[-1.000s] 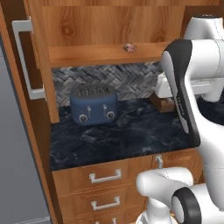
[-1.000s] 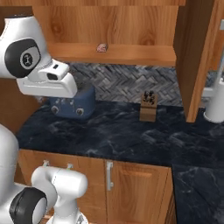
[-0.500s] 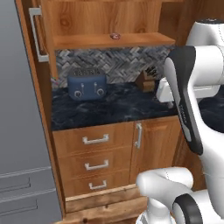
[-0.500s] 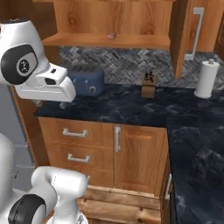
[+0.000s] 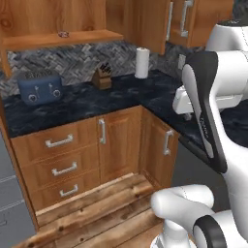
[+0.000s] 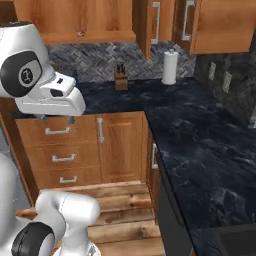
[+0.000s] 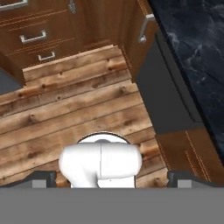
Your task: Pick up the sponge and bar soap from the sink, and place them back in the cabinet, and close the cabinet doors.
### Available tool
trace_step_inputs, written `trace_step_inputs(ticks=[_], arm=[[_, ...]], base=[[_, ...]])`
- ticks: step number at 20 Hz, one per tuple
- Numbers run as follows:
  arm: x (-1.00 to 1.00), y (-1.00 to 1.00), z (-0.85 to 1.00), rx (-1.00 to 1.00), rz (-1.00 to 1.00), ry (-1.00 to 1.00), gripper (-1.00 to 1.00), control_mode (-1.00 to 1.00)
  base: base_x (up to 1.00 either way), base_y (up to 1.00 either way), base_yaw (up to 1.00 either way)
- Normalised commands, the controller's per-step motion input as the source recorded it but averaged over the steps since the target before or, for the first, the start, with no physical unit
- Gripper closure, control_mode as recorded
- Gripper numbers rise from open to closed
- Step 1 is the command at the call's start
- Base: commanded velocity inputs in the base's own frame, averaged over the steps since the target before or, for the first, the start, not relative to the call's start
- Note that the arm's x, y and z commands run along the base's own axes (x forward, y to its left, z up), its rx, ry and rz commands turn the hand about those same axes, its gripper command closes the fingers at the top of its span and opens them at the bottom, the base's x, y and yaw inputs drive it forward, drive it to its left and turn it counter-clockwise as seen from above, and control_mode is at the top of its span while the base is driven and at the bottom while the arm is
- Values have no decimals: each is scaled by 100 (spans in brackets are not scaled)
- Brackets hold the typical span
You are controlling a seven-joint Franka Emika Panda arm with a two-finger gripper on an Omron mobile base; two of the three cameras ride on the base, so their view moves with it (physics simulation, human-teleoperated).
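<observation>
Nearest, the gripper (image 7: 107,175) hangs over the plank floor (image 7: 65,118) with jaws released and empty. Lower right of the right base view, a black corner of the sink (image 6: 235,240) cuts into the dark counter (image 6: 200,150); sponge and bar soap are hidden. Judged: the sponge is light and squashy, so pinch its long sides; the soap is hard and slick, so grip its narrow width. Farthest, upper left, the open cabinet (image 5: 58,19).
</observation>
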Motion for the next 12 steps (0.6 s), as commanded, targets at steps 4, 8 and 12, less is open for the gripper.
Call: trace_step_inputs(ticks=[4, 8, 12], arm=[[0, 0, 0, 0, 0, 0, -100, 100], [0, 0, 0, 0, 0, 0, -100, 100], [0, 0, 0, 0, 0, 0, -100, 100]], base=[[-48, 0, -70], [-25, -26, -60], [-21, -49, -49]])
